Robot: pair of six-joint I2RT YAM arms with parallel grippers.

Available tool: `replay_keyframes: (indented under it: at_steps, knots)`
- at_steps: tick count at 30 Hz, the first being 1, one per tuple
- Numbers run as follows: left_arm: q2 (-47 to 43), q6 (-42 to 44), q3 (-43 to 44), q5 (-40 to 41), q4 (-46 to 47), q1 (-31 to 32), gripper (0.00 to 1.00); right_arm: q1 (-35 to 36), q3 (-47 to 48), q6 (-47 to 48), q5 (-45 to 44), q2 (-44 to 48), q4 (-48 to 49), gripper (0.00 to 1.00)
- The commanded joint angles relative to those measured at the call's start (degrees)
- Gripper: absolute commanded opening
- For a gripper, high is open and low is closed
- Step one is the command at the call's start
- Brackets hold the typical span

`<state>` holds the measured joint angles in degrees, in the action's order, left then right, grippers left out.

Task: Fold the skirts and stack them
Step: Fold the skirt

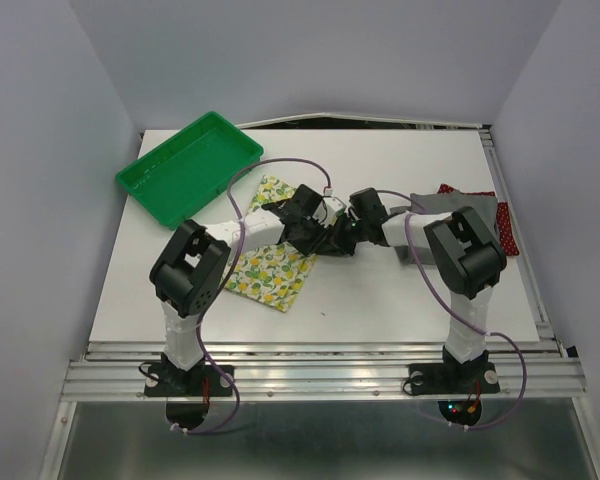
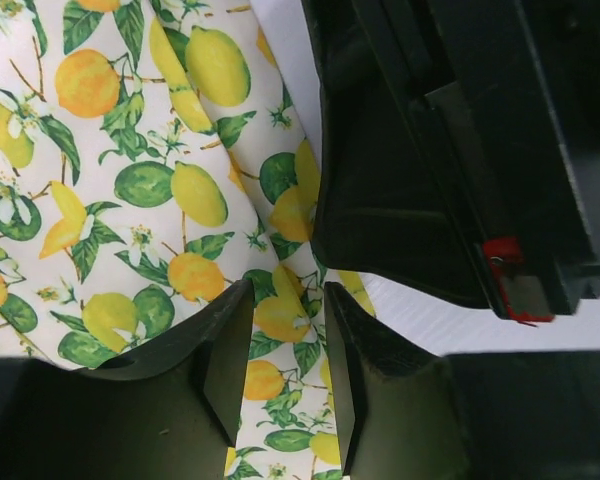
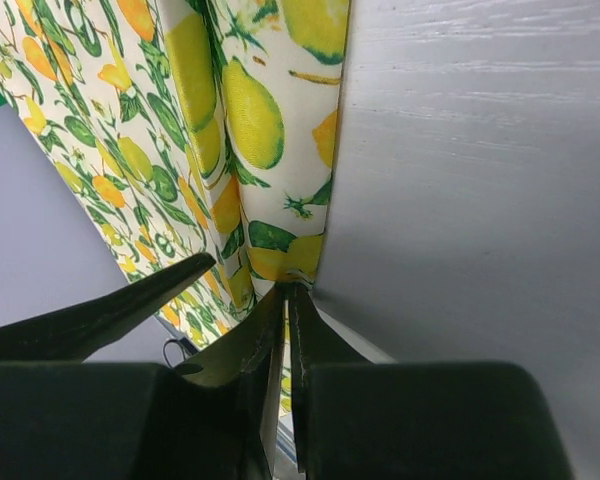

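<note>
Enclosure: pale lavender walls on three sides, with a white table (image 1: 400, 290) as the work surface.
Green tray (image 1: 190, 170): sits at the far-left corner, set diagonally, just beside the far corner of the lemon skirt.
Lemon skirt (image 1: 270, 275): lies left of centre, mostly flat and partly under the left arm. Its right-hand edge is raised where the two grippers meet.
Grey skirt (image 1: 435, 203): far right, heaped against the red dotted skirt (image 1: 507, 235), which reaches the table's right edge.
Left gripper (image 2: 285, 330): fingers drawn close on a ridge of lemon cloth.
Right gripper (image 3: 285, 300): fingers pressed together on the skirt's edge.
Step in hand: probably a fold of the lemon skirt, with two garments still to do.
Next move: finish closing the left gripper on the cloth, keeping the right arm still.
Edges: the tray limits travel to the far left, and the skirt's near corner lies close to the table front.
Open room: bare table at near centre and near right.
</note>
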<state>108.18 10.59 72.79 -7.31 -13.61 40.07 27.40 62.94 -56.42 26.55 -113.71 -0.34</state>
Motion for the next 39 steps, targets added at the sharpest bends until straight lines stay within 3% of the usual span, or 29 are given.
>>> replay_keyframes:
  at_steps: [1, 3, 8, 20, 33, 39]
  knots:
    - [-0.34, -0.92, 2.26, 2.73, 0.6, 0.27, 0.39, -0.33, -2.03, 0.44, -2.73, -0.11, -0.28, 0.11]
    - [-0.16, -0.92, 2.18, 3.35, 0.86, 0.18, 0.32, -0.33, -2.03, 0.35, -2.47, -0.28, -0.28, 0.11]
    - [-0.69, -0.57, 2.7, 2.65, 0.42, 0.18, 0.01, -0.33, -1.68, 0.44, -2.38, -0.72, -0.36, 0.11]
    - [-4.21, -0.66, 3.23, -4.29, -1.86, 0.44, 0.0, -0.33, -1.41, 0.17, -2.2, -1.43, -0.36, 0.11]
    - [0.97, -0.48, 2.18, -8.77, 1.04, 0.62, 0.0, -0.94, -1.77, -0.09, -2.2, -0.37, -0.45, 0.11]
    - [3.61, -0.83, 1.3, -10.35, 2.18, 0.44, 0.0, -4.63, -1.77, 3.06, -2.29, 5.25, -6.77, 0.07]
